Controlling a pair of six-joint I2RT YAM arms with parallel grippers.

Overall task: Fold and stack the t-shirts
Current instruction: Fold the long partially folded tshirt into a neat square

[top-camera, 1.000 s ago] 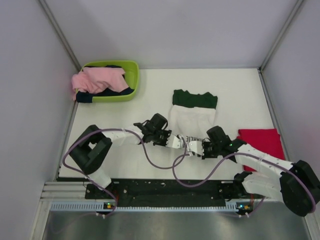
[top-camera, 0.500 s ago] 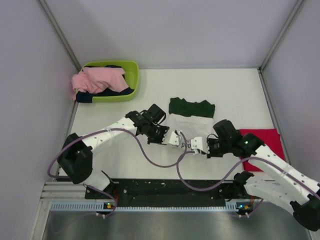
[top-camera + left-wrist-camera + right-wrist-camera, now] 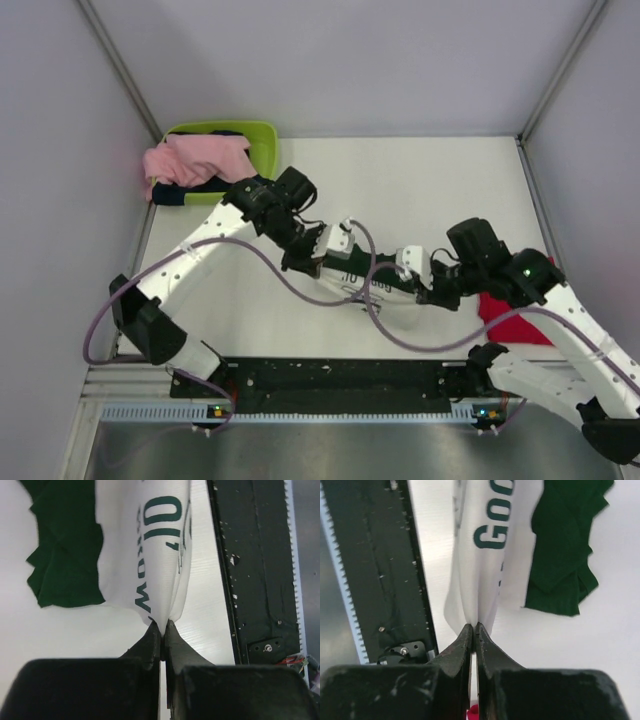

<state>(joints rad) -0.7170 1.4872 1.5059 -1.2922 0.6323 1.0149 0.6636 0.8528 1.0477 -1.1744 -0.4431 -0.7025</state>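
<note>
At centre frame, the left gripper (image 3: 161, 627) and right gripper (image 3: 472, 628) pinch the white t-shirt (image 3: 145, 540) mid-fold; the red t-shirt (image 3: 505, 320), lower right, apparently awaits stacking.

At the bottom centre of the frame the left end effector (image 3: 161, 626) has its two dark fingers pressed together on a bunched edge of the white t-shirt (image 3: 125, 545). The cloth runs from the pinch up to the top edge, bearing dark green lettering (image 3: 165, 515). Its dark green sleeve (image 3: 65, 545) hangs at the upper left over the white surface (image 3: 50, 640). A black plate (image 3: 255, 565) fills the right side, with a toothed rail (image 3: 296, 555) along its far right edge.
</note>
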